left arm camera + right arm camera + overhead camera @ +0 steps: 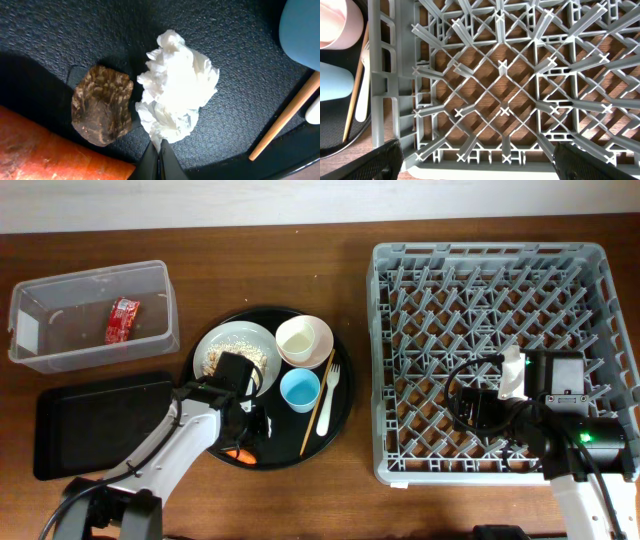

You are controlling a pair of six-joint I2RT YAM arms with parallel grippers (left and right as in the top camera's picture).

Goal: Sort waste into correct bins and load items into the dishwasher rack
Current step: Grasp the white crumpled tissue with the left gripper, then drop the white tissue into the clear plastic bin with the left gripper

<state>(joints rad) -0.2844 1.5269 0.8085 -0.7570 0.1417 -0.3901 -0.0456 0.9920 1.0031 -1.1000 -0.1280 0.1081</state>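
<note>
Table: dark brown wood (330, 240), with the grey dishwasher rack (480, 252) by its right edge and the clear tub (40, 305) at its far left corner.
Tub: the red crumpled wrapper (122, 320) lies inside.
Left gripper (160, 152): fingers pressed together, tips touching the edge of the small white tissue wad (175, 95); whether they pinch any tissue cannot be told.
Round black tray (75, 30): holds the wad, with the dark brown lump (102, 105) just beside it and the carrot (45, 150) next to the lump.
Right gripper (477, 155): fingers spread wide, empty, above the rack's grid.
</note>
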